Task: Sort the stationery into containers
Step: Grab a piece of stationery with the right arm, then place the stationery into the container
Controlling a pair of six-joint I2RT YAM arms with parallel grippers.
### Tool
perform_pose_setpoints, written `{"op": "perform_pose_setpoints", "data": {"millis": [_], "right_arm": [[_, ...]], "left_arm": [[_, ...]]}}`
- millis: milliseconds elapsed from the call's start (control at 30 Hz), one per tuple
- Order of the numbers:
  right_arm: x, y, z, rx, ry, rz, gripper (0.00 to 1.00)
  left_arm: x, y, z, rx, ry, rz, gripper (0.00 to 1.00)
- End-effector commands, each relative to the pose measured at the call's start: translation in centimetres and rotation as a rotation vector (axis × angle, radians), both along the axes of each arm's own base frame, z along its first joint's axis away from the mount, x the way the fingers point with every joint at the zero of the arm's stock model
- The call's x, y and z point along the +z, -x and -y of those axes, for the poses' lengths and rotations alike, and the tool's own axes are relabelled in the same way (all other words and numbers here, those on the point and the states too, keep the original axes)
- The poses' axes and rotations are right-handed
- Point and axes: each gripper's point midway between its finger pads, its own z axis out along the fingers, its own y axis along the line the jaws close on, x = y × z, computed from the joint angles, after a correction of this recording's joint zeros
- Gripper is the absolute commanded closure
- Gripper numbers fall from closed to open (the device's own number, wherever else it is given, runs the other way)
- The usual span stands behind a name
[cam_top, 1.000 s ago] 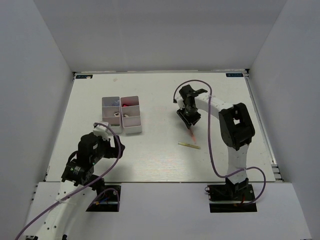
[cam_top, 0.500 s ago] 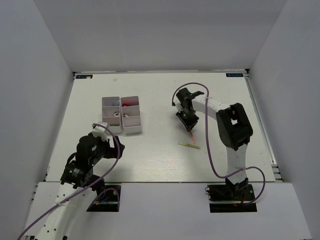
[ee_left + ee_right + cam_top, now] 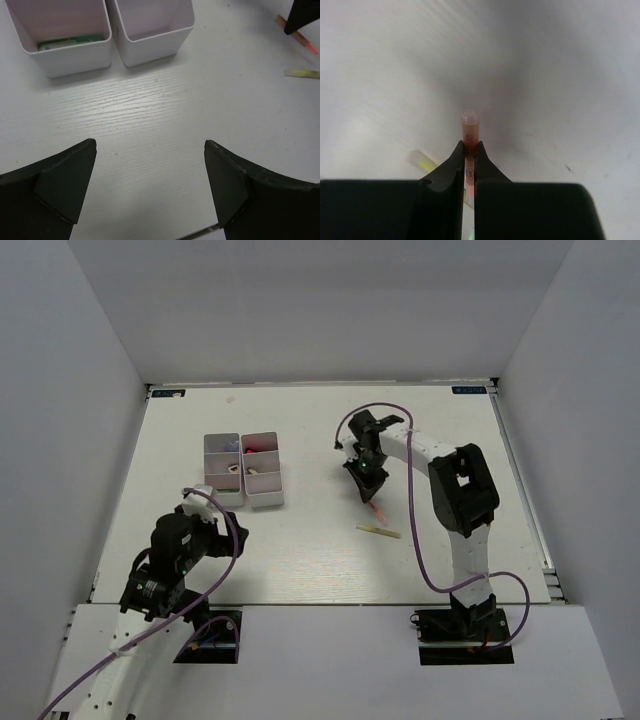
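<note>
My right gripper (image 3: 364, 480) is shut on a thin pink pen (image 3: 470, 131); it pokes out past the fingertips and hangs above the table, right of the white bins (image 3: 243, 469). Its lower end shows in the top view (image 3: 377, 512) and in the left wrist view (image 3: 299, 38). A pale yellow piece (image 3: 379, 531) lies flat on the table just below it, blurred in the right wrist view (image 3: 422, 161) and visible in the left wrist view (image 3: 302, 73). My left gripper (image 3: 150, 150) is open and empty, raised over the table in front of the bins (image 3: 150, 45).
The bins form a two-column block; the near left one holds a green piece (image 3: 70, 42), the near right one looks empty. Farther compartments hold red and white pieces (image 3: 258, 445). White walls enclose the table on three sides.
My right gripper has moved left toward the bins with the pink pen in it. The left arm has barely moved.
</note>
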Motion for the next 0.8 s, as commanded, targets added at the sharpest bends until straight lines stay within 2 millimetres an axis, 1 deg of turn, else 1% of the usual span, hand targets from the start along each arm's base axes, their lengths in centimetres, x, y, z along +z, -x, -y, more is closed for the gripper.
{"op": "perform_pose_setpoints", "data": {"millis": [0,33,67,100,133,167,200,233,267,300,333,367,400,433,467,500,533,567,600,633,667,733,767], "right_arm": [[5.1,0.3,-6.1,0.175,-0.241,-0.007,1.0],[8.0,-1.4,-7.9,0.225,-0.296,0.064,1.0],[8.6,-1.1,-9.2,0.286,-0.317,0.074,1.0],[9.4,-0.8,-10.1,0.312,-0.343,0.07,1.0],[10.3,-1.5,-11.0,0.356,-0.361,0.099,1.0],[12.4,-1.4,-13.1,0.411,-0.41,0.149,1.0],[13.6,-1.9,-14.1,0.438,-0.436,0.2,1.0],[14.6,-1.4,-15.1,0.506,-0.459,0.239,1.0],[15.2,-0.4,-16.4,0.552,-0.496,0.249,1.0],[15.6,-0.5,-17.2,0.578,-0.529,0.278,1.0],[17.4,0.1,-18.4,0.621,-0.606,0.313,1.0],[17.7,1.0,-19.4,0.662,-0.638,0.319,1.0],[18.5,0.9,-20.3,0.691,-0.678,0.351,1.0],[19.5,2.1,-21.6,0.738,-0.779,0.331,1.0],[20.1,2.1,-22.4,0.784,-0.835,0.359,1.0],[20.0,2.8,-22.7,0.813,-0.879,0.348,1.0],[22.0,3.0,-24.3,0.869,-0.985,0.415,1.0],[21.1,3.6,-24.5,0.869,-0.99,0.39,1.0],[21.9,4.1,-25.0,0.909,-1.023,0.406,1.0],[22.4,4.0,-25.6,0.924,-1.034,0.425,1.0],[22.0,3.5,-26.4,0.919,-1.029,0.431,1.0],[21.7,3.4,-27.0,0.939,-1.051,0.437,1.0],[21.2,3.5,-27.3,0.958,-1.086,0.427,1.0]], "left_arm": [[1.0,-0.2,-0.1,0.009,0.006,0.041,0.01],[1.0,-0.3,-0.3,0.02,0.005,0.045,0.01],[1.2,-0.3,-0.2,0.017,0.008,0.054,0.01],[1.1,-0.3,-0.3,0.021,0.006,0.052,0.01],[1.3,-0.3,-0.5,0.028,0.006,0.065,0.01],[1.3,-0.4,-0.5,0.03,0.005,0.069,0.01],[1.3,-0.4,-0.6,0.036,0.002,0.071,0.01],[1.4,-0.4,-0.7,0.043,0.002,0.076,0.01],[1.3,-0.4,-0.9,0.05,-0.001,0.079,0.01],[1.7,-0.5,-1.1,0.062,0.001,0.1,0.01],[1.5,-0.5,-1.1,0.067,0.001,0.1,0.01],[1.7,-0.5,-1.1,0.065,0.003,0.106,0.01],[1.8,-0.6,-1.5,0.087,0.0,0.12,0.01],[1.8,-0.7,-1.6,0.092,0.0,0.124,0.01],[1.8,-0.7,-1.7,0.099,-0.002,0.127,0.01],[1.8,-0.7,-1.8,0.103,-0.004,0.131,0.01],[1.9,-0.7,-1.7,0.1,-0.001,0.135,0.01],[1.8,-0.7,-1.8,0.106,-0.004,0.132,0.01],[1.7,-0.7,-1.8,0.106,-0.006,0.128,0.01],[2.0,-0.7,-2.0,0.113,-0.005,0.136,0.01],[1.9,-0.7,-1.9,0.111,-0.008,0.134,0.01],[1.9,-0.7,-2.0,0.112,-0.009,0.134,0.01],[1.9,-0.7,-2.0,0.112,-0.01,0.133,0.01]]}}
